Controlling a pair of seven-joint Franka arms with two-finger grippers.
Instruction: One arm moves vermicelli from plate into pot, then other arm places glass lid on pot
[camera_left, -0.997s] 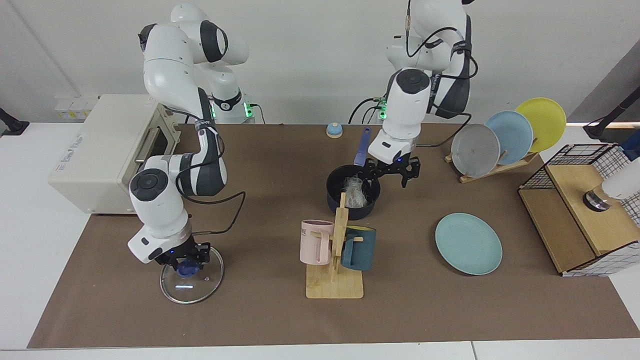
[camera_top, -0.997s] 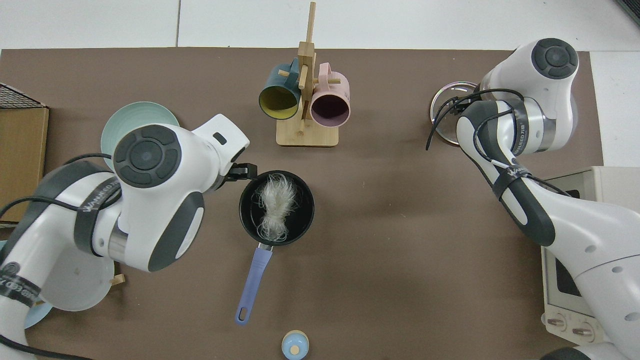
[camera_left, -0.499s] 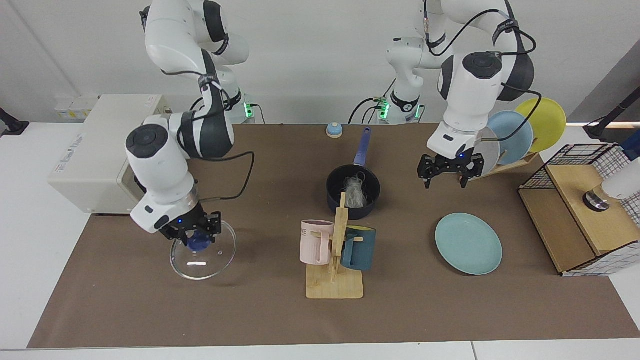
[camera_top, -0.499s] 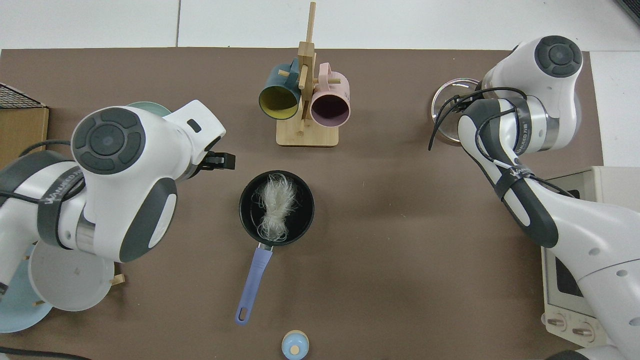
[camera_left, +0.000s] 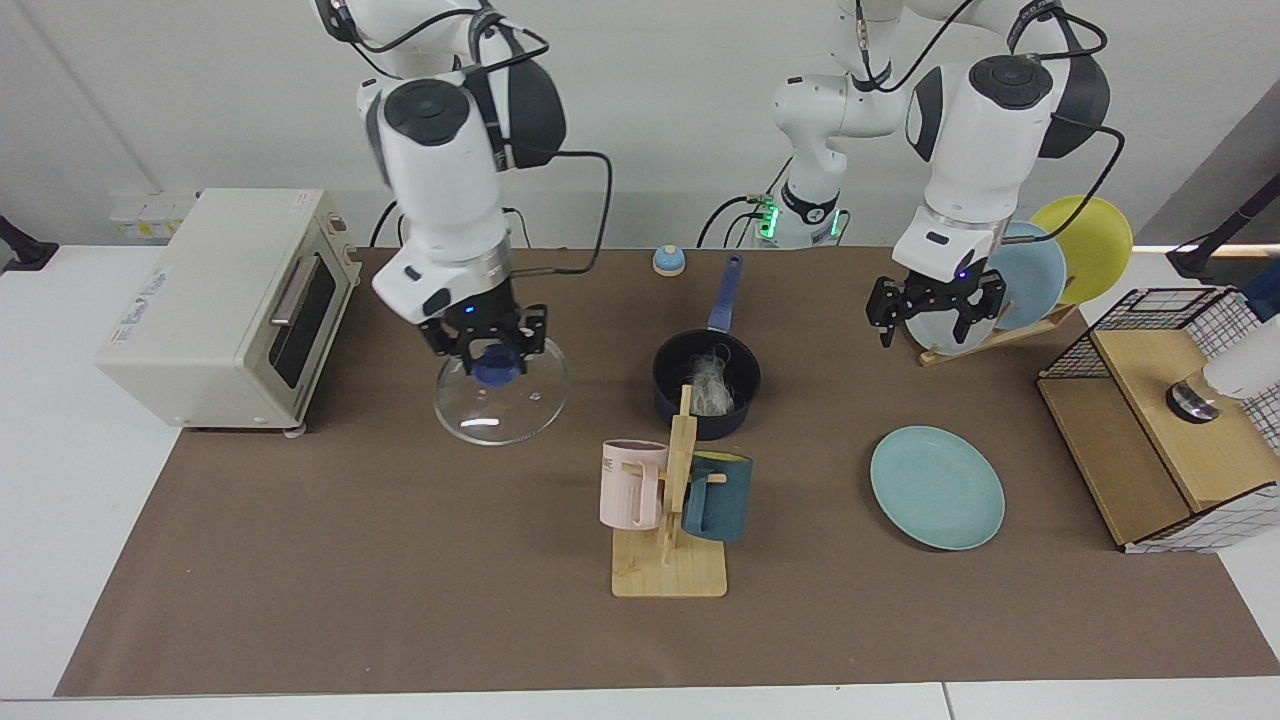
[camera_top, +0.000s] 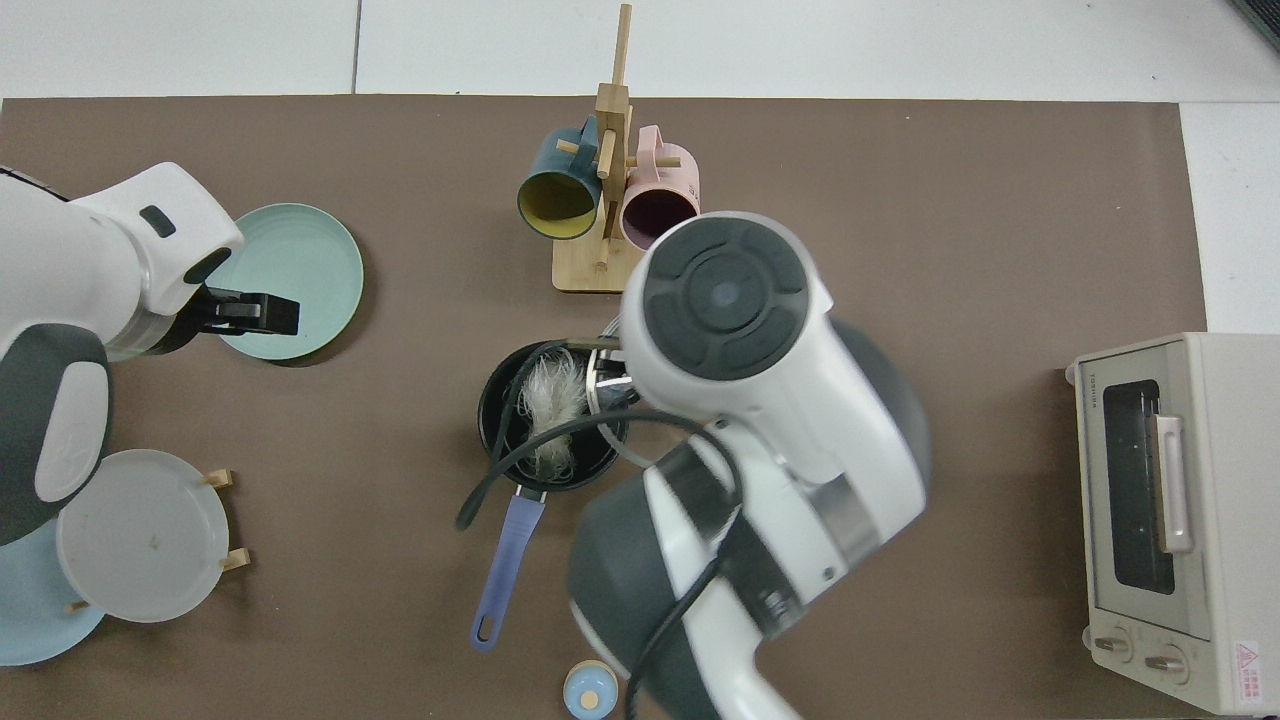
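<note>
Right gripper (camera_left: 487, 347) clamped on glass lid (camera_left: 502, 400) beside pot (camera_left: 706, 375); top view hid lid. Left gripper (camera_left: 936, 312) spread, empty, far from pot.

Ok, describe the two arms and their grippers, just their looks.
Both arms are alike: glossy white rounded shells with dark grey-black joint sections and round black end caps. Loose black cables loop along each. The right gripper and the left gripper are black two-finger units under white wrist blocks, each showing a small blue light. Green lights glow at the left arm's base.
</note>
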